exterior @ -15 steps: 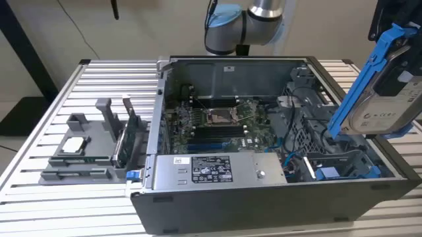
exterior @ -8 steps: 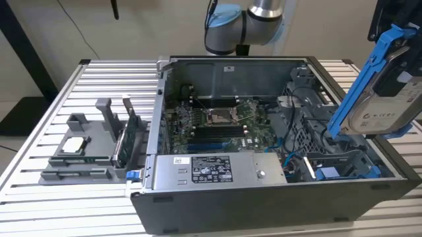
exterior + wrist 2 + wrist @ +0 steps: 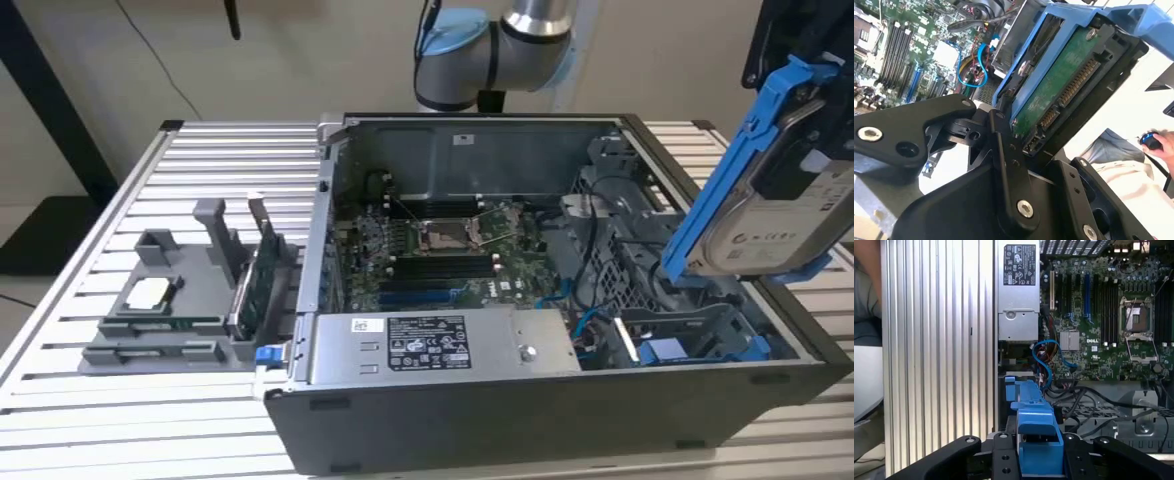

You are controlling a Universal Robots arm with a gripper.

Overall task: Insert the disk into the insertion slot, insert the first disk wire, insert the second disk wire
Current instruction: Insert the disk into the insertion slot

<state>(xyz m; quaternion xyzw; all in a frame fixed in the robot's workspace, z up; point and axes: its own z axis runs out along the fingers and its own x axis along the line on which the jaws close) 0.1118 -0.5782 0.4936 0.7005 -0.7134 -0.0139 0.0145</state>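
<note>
The disk (image 3: 787, 225), silver-grey with a white label in a bright blue carrier frame (image 3: 747, 150), hangs tilted on edge above the open computer case's right side in the exterior view. In the second wrist view its green circuit-board underside (image 3: 1064, 85) with the connector row faces the camera. My gripper (image 3: 1039, 462) is shut on the carrier's end, with a black finger (image 3: 1004, 460) on each side; the second wrist view also shows the gripper (image 3: 1039, 150). The insertion slot (image 3: 687, 325), a dark grey metal bay, lies below the disk at the case's near right corner.
A grey labelled power supply box (image 3: 441, 345) sits along the case's front, the motherboard (image 3: 441, 250) behind it. Blue cables (image 3: 1046, 357) curl beside the bay. A grey parts fixture (image 3: 174, 300) stands on the slatted table (image 3: 107, 400). A person's hand (image 3: 1159, 142) is nearby.
</note>
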